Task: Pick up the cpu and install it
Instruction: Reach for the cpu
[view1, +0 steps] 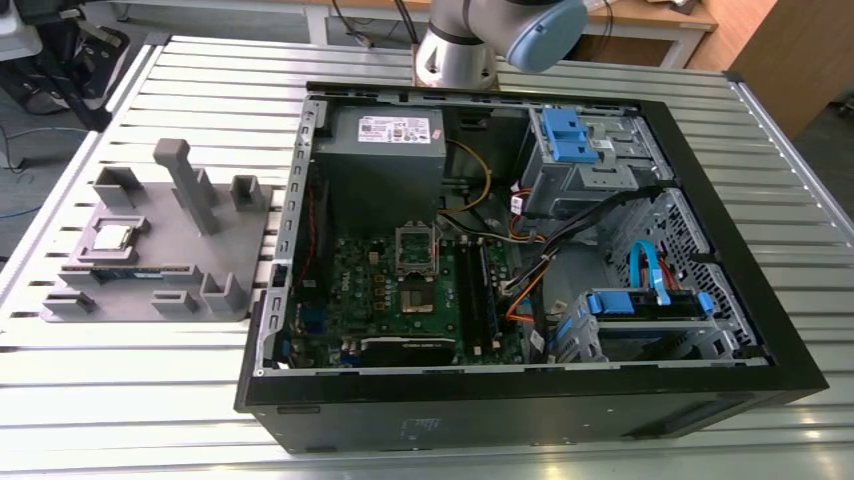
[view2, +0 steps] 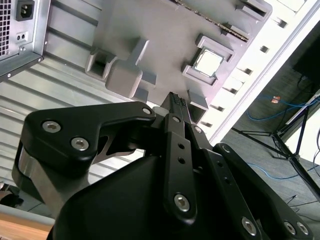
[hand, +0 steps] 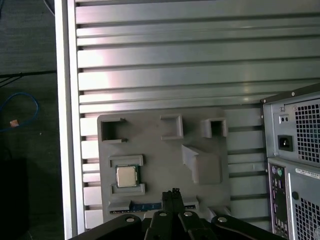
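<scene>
The cpu (view1: 110, 237) is a small silvery square chip lying flat in a pocket of the grey holder tray (view1: 187, 262) at the exterior view's left. Both wrist views look down on it from well above: the cpu (view2: 208, 63) (hand: 126, 176) rests between two grey blocks of the tray (view2: 165, 30) (hand: 165, 150). My gripper (view2: 175, 102) (hand: 173, 193) hangs high over the tray's edge with its black fingertips pressed together and nothing between them. The chip lies a short way to one side of the fingertips. The open socket (view1: 415, 255) sits on the green motherboard inside the case.
The open black computer case (view1: 534, 390) lies on the slatted metal table, with a grey power-supply box (view1: 384, 135), blue drive bays (view1: 574, 140) and loose cables inside. A thin memory stick (view1: 127, 270) stands in the tray. The arm's base (view1: 467, 40) rises behind the case.
</scene>
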